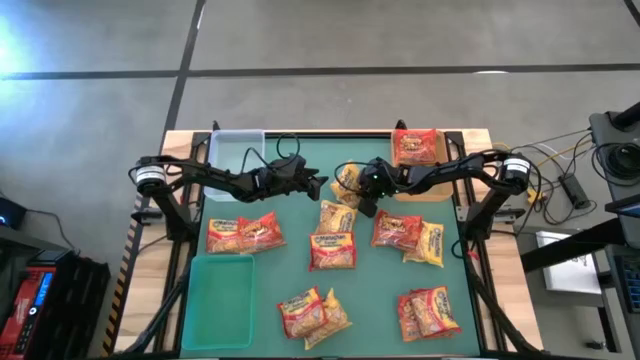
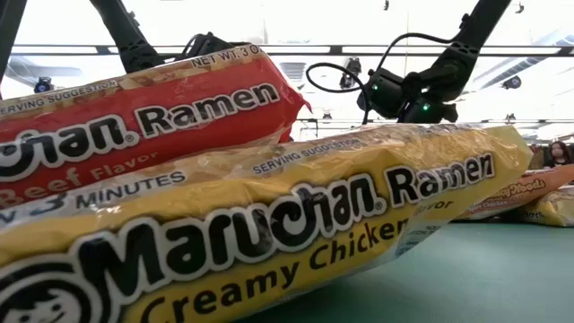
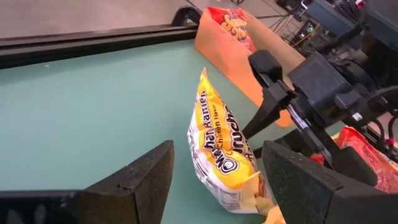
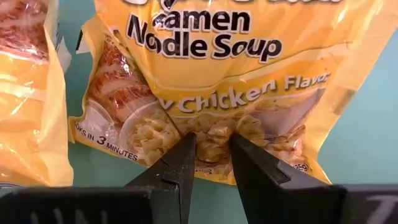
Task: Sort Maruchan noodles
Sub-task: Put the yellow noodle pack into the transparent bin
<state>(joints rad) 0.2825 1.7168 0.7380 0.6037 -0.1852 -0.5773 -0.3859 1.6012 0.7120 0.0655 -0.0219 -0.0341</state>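
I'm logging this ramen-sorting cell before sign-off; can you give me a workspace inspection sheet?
Surface: green mat.
Job's things: ramen packets scattered on the mat; one in the tan tray; a yellow packet lifted on edge.
Clutter: clear tray and green tray, nothing in either.
Grippers: right gripper pinching the yellow packet's edge; left gripper open, facing it.
Cables: loose leads beside the table's right.
Surroundings: grey floor; equipment both sides.
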